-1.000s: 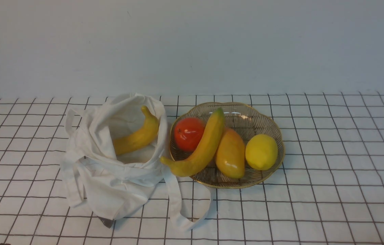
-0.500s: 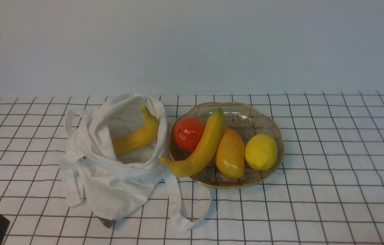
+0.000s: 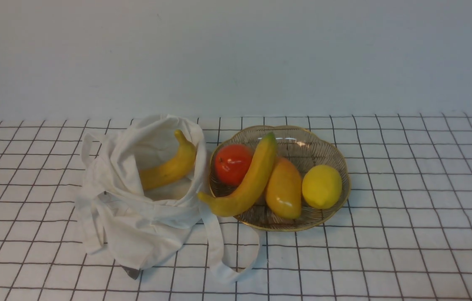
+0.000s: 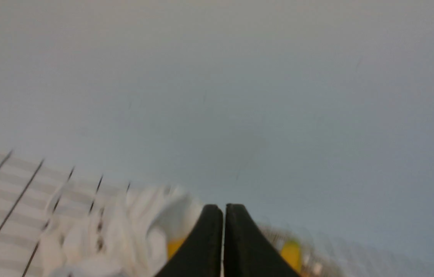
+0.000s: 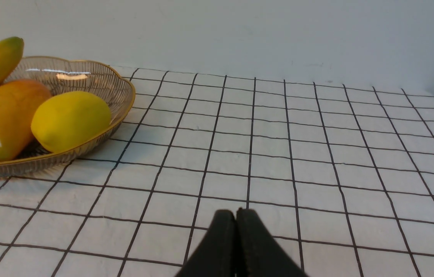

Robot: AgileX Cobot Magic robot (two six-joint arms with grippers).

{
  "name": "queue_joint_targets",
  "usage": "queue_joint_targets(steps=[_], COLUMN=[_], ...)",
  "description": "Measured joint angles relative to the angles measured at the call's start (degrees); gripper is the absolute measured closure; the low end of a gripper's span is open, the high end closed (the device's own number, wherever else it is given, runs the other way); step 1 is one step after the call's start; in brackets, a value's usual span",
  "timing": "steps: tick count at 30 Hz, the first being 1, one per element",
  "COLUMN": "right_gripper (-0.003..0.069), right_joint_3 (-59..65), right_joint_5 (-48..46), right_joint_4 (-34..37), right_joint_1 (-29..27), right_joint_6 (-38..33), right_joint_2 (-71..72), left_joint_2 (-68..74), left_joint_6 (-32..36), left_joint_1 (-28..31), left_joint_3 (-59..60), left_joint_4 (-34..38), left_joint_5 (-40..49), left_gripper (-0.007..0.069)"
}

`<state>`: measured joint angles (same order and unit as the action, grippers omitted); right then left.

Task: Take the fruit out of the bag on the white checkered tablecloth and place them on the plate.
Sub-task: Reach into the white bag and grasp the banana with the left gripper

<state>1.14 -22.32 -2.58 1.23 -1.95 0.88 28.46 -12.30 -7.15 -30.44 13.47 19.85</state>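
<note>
With twelve o'clock pointing away from the robot, the bag (image 3: pixel 148 234) lies on the cloth (image 3: pixel 407 259) at the nine o'clock side of the plate (image 3: pixel 319 152). One banana (image 3: pixel 169 169) is inside the bag's mouth, its stem toward one o'clock. In the plate, the round fruit (image 3: pixel 231 163) sits at ten o'clock, the lemon (image 3: pixel 322 187) at three, and the mango (image 3: pixel 283 190) between them, just toward six from the centre. A second banana (image 3: pixel 248 184) lies between round fruit and mango, running from nearly twelve to beyond the rim at eight. A strap (image 3: pixel 215 246) loops out from the bag toward four, at the plate's seven o'clock. The wall (image 3: pixel 236 58) stands behind, at twelve.
</note>
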Motion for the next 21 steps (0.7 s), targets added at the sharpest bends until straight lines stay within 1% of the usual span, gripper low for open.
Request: queue_joint_targets(steps=[1,3,5,6,9,12,17,21], right_gripper=[0.0673,0.0673,0.0673,0.0673,0.0673,0.0673,0.0673,0.0673], right_joint_3=[0.0,0.0,0.0,0.0,0.0,0.0,0.0,0.0], right_joint_5=[0.0,0.0,0.0,0.0,0.0,0.0,0.0,0.0], right_joint_4=[0.0,0.0,0.0,0.0,0.0,0.0,0.0,0.0], right_joint_1=[0.0,0.0,0.0,0.0,0.0,0.0,0.0,0.0], right_joint_6=[0.0,0.0,0.0,0.0,0.0,0.0,0.0,0.0], right_joint_2=[0.0,0.0,0.0,0.0,0.0,0.0,0.0,0.0], left_joint_2=[4.9,11.5,20.1,24.0,34.4,43.3,56.7,64.3], left_joint_6=[1.0,3.6,8.0,10.5,18.5,26.2,37.7,46.4], left_joint_1=[0.0,0.0,0.0,0.0,0.0,0.0,-0.5,-2.4], left_joint_3=[-3.6,-8.6,-14.0,-15.9,-21.7,-26.1,-32.5,-37.6], left_joint_4=[-0.7,-1.1,-1.0,-0.8,1.0,3.9,12.7,18.3], left_joint_5=[6.2,12.9,18.1,19.2,19.8,17.6,16.9,16.9], left_gripper=[0.0632,0.0632,0.0632,0.0632,0.0632,0.0632,0.0627,0.0568])
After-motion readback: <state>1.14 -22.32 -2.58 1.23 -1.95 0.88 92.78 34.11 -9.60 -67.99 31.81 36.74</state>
